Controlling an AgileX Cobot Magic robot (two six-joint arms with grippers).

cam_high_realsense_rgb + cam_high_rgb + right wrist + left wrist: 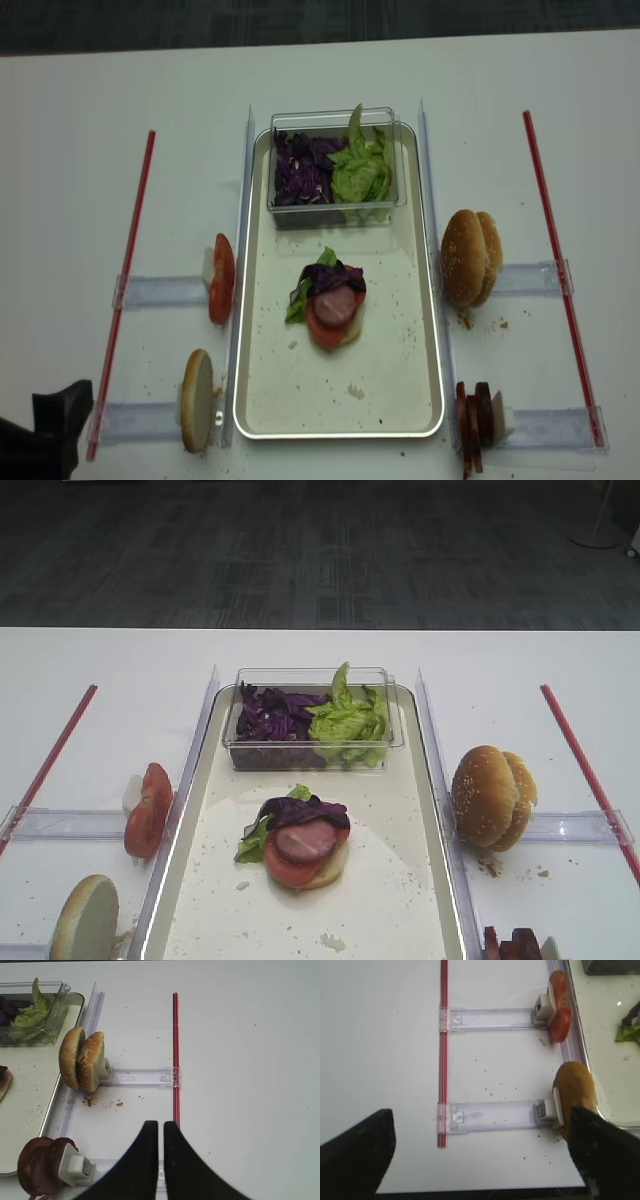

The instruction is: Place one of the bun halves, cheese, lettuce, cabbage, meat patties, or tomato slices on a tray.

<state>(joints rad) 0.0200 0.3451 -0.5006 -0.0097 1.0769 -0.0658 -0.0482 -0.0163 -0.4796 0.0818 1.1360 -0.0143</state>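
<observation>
We note the tray (262, 400) at the desk's centre, carrying a stack: bun half (328, 872), tomato slice (284, 868), lettuce (254, 842), cabbage (300, 810) and meat patty (306, 840) on top. A clear tub (240, 752) of greens sits at the tray's far end. Left gripper (480, 1155) hangs wide open and empty near the desk's front-left corner; right gripper (161, 1160) has its fingers pressed together, holding nothing, over the front-right desk.
</observation>
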